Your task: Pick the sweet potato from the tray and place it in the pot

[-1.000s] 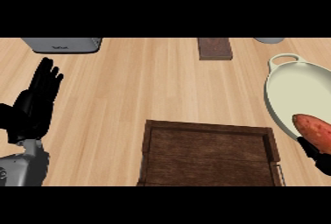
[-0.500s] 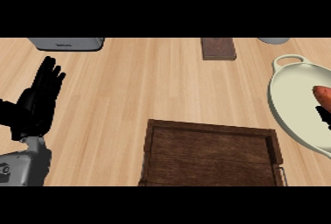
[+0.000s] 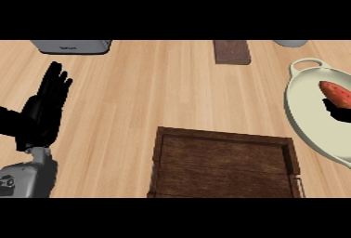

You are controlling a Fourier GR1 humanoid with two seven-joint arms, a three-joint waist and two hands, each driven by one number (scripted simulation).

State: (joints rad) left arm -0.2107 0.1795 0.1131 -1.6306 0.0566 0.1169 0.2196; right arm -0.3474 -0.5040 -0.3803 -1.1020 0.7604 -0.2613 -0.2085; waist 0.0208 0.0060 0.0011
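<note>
Over the pot: in the last second my right hand (image 3: 337, 110) has carried the sweet potato (image 3: 336, 92) from beside the tray's right edge to a spot above the cream pot (image 3: 306, 122) at the right of the surface. Only a few dark fingers show at the view's edge, curled under the potato's lower end, so I am gripping it; the reddish tuber sticks up and to the left from them, inside the pot's rim as seen from above. The wooden tray (image 3: 225, 140) now lies bare in the foreground. I judge the carry all but done, with only the release left. My left hand (image 3: 45, 108) rests open at the left, fingers up, as it did a second ago.
</note>
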